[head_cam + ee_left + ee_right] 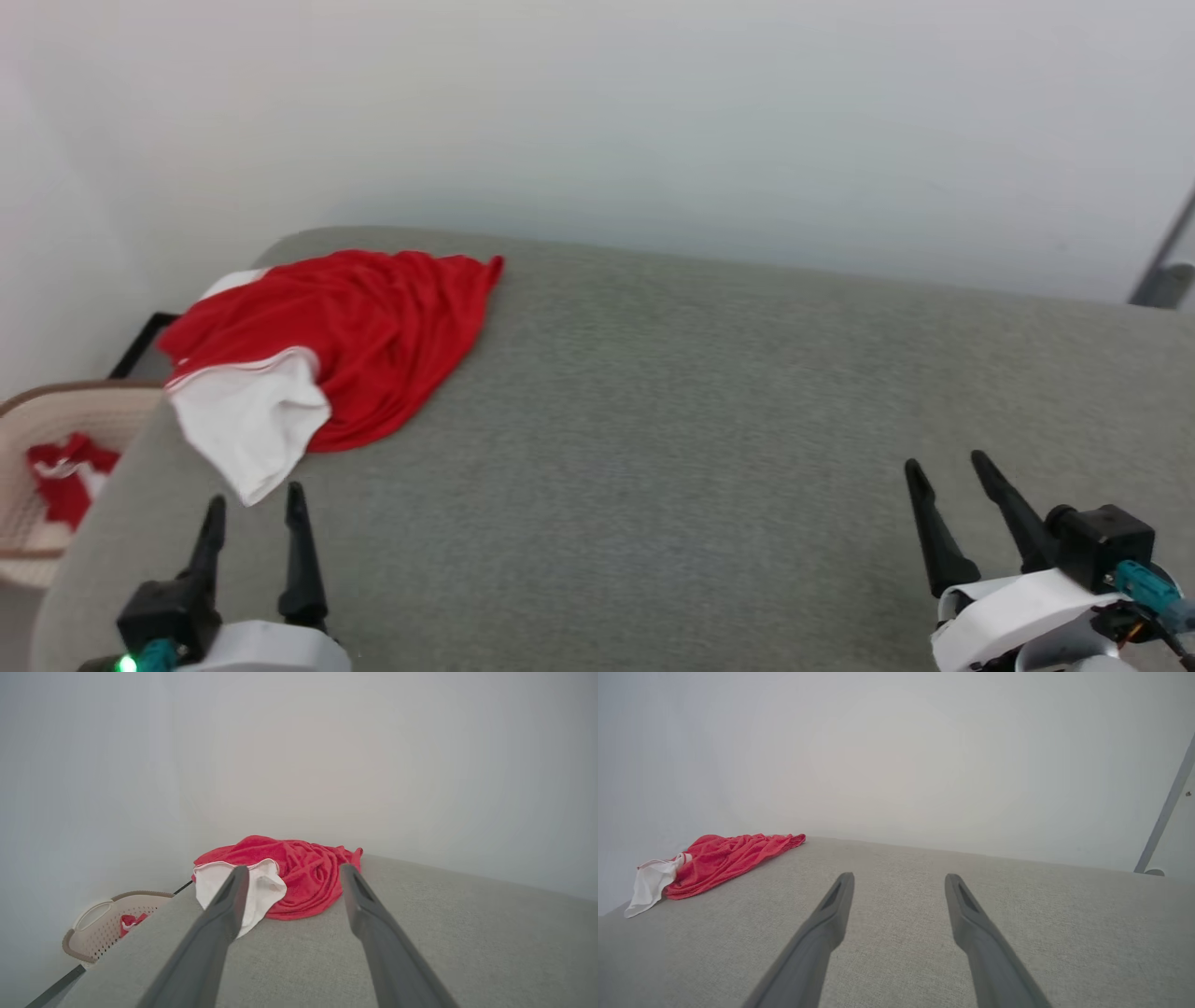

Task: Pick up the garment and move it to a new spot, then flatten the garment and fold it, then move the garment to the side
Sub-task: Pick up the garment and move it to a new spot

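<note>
The red jersey [373, 327] is lying crumpled upper left on the grey fabric desk [709, 420], white wall [653, 112] behind; left hand [257, 497] and right hand [947, 462] are hovering released.

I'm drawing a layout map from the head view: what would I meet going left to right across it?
basket → garment → right gripper. The left gripper is left out, since it sits just below the garment's span.
</note>
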`<state>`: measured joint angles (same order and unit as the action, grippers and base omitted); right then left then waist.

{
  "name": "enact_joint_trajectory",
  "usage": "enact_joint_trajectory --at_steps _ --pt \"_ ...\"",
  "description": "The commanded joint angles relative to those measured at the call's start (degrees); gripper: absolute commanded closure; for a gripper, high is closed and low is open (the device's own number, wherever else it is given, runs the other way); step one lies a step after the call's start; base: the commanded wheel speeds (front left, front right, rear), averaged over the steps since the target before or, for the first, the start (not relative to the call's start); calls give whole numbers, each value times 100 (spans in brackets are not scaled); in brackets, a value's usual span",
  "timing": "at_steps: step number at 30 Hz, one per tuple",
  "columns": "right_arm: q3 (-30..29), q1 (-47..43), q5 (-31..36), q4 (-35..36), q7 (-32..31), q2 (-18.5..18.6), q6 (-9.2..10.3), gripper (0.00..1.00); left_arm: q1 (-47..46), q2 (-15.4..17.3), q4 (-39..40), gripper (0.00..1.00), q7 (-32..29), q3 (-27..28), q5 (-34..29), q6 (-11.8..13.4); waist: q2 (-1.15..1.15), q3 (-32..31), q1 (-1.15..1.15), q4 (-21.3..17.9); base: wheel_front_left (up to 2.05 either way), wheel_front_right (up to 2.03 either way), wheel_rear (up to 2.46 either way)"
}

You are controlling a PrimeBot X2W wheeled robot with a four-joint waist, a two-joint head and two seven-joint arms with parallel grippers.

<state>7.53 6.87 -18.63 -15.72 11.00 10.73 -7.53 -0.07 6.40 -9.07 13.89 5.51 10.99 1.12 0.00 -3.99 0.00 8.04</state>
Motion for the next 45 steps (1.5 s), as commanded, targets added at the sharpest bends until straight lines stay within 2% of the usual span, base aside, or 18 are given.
enact_joint_trajectory --at_steps 1,15,23,31,38,45 --pt "120 90 -46 -17 -10 -6 8 0 24 74 41 0 -53 76 58 45 0 -140 0 477 0 0 0" --pt "626 228 -265 -229 84 -16 8 0 141 187 309 0 -308 205 254 118 0 -293 0 1531 0 0 0" --pt "705 289 -320 -313 102 31 8 0 59 196 306 0 -379 188 399 42 0 -244 0 1640 0 0 0" --pt "770 385 -269 -196 -34 191 8 0 -521 471 171 0 -761 209 632 -171 0 65 0 1302 0 0 0" --pt "694 635 -187 138 -254 448 8 0 -1536 738 -267 0 -1331 289 1094 -413 0 732 0 865 0 0 0" --pt "577 879 -90 564 -469 701 8 0 -2713 1142 -997 0 -1911 230 1373 -616 0 1497 0 496 0 0 0"
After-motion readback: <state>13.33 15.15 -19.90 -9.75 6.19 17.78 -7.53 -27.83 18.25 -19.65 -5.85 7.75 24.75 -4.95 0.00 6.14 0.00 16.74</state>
